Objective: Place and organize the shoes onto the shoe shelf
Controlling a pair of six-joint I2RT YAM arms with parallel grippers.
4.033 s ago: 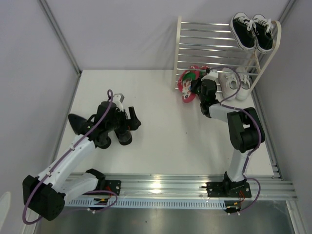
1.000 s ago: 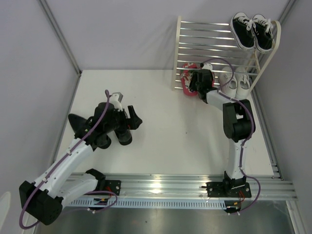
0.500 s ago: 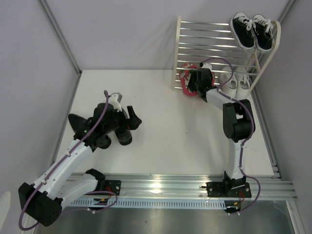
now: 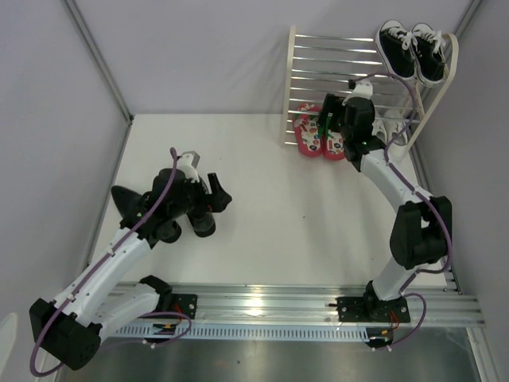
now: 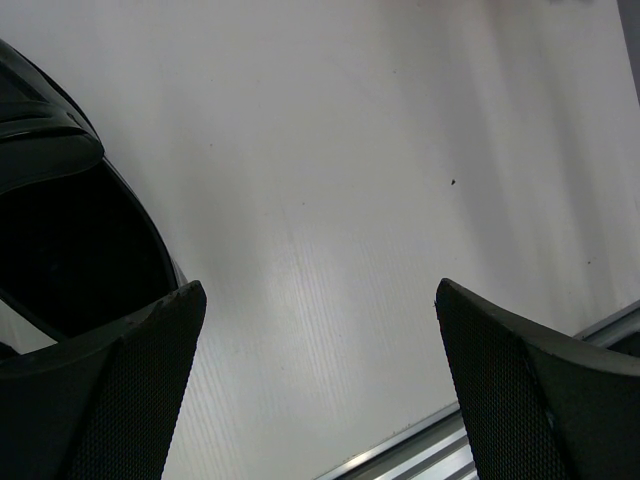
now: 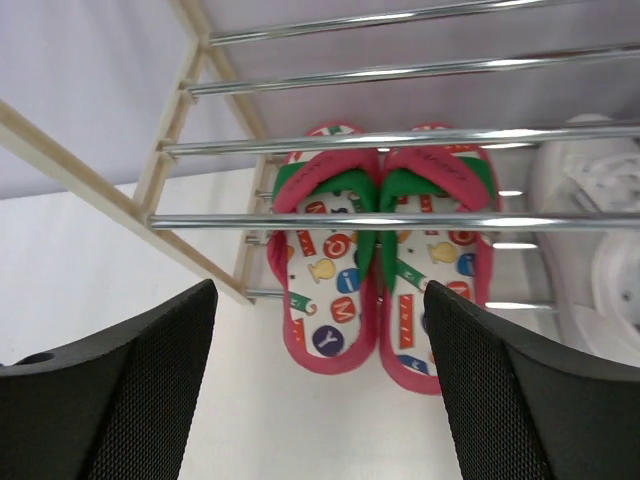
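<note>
The red flip-flops [image 6: 325, 290] lie side by side on the lower tier of the shoe shelf [image 6: 400, 220], at its left end [image 4: 318, 135]. My right gripper [image 6: 320, 390] hovers open just in front of and above them, holding nothing [image 4: 332, 119]. White sneakers [image 4: 391, 127] sit to their right on the same tier, partly hidden by the right arm. A glossy black dress shoe [image 4: 126, 200] lies at the table's left, partly under my left arm. My left gripper [image 5: 320, 380] is open beside its opening [image 5: 60, 230], empty.
Black canvas sneakers [image 4: 413, 49] rest on the shelf's top tier at the right. Grey walls close in the table on the left and back. The arms' metal rail [image 4: 262, 306] runs along the near edge.
My right gripper has opened, let go of a flip-flop and pulled up and back from the lower tier. Both flip-flops now lie together there. The left arm has hardly moved.
</note>
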